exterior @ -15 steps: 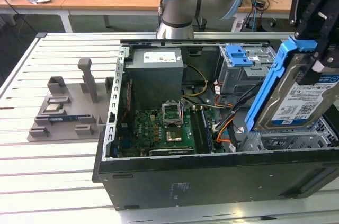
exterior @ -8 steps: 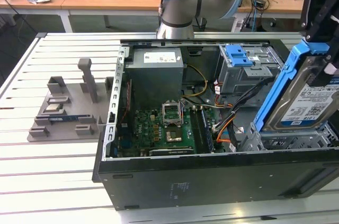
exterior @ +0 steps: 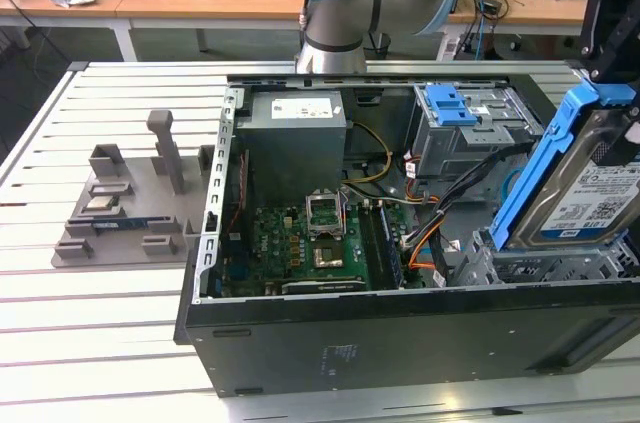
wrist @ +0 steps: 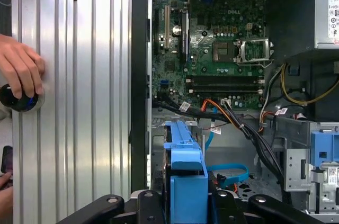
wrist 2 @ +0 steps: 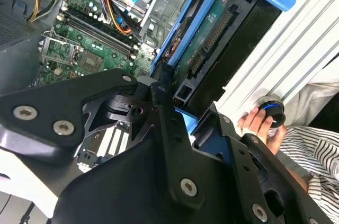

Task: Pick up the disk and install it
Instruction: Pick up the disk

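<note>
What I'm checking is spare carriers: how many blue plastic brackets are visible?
2. One blue bracket sits atop the grey metal cage; the other frames the disk in the gripper at the exterior view's right. More may be hidden.

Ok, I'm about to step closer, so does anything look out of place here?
The disk hangs steeply tilted in the gripper above the drive cage, not seated. A person's hand rests on a black knob on the table beside the case.
</note>
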{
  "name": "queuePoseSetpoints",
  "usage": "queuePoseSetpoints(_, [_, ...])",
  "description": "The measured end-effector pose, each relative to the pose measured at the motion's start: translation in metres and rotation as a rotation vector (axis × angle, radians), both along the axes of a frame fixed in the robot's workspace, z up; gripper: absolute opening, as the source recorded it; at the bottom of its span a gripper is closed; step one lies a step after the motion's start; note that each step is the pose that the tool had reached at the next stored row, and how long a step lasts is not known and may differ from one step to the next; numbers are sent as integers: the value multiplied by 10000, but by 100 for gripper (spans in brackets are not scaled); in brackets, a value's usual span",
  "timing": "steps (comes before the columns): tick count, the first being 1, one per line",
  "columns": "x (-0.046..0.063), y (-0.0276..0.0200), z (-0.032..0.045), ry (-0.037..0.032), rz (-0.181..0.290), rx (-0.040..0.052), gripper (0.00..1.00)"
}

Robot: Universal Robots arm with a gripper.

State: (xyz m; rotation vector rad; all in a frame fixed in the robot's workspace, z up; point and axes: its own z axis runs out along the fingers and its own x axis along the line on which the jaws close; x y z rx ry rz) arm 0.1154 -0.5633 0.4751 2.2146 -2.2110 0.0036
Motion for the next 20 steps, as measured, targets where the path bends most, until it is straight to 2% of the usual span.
queuePoseSetpoints(5, [2, 0, 0, 0, 2, 0, 36])
queuePoseSetpoints(6, [2, -1, 0, 0, 2, 23, 36])
queuePoseSetpoints(7, [2, -2, -1, 0, 1, 106, 36])
queuePoseSetpoints(8, [2, -5, 0, -1, -17, 789, 36])
queuePoseSetpoints(9, [24, 2, -6, 0, -19, 919, 36])
queuePoseSetpoints(11, [72, 18, -67, 0, -21, 888, 36])
queuePoseSetpoints(13, [72, 18, -72, -1, -21, 595, 36])
queuePoseSetpoints(14, [73, 20, -75, 0, -21, 481, 36])
queuePoseSetpoints(15, [73, 22, -81, -1, -21, 429, 36])
queuePoseSetpoints(18, [72, 41, -115, 0, -21, 421, 36])
queuePoseSetpoints(20, [73, 81, -146, 0, -21, 423, 36])
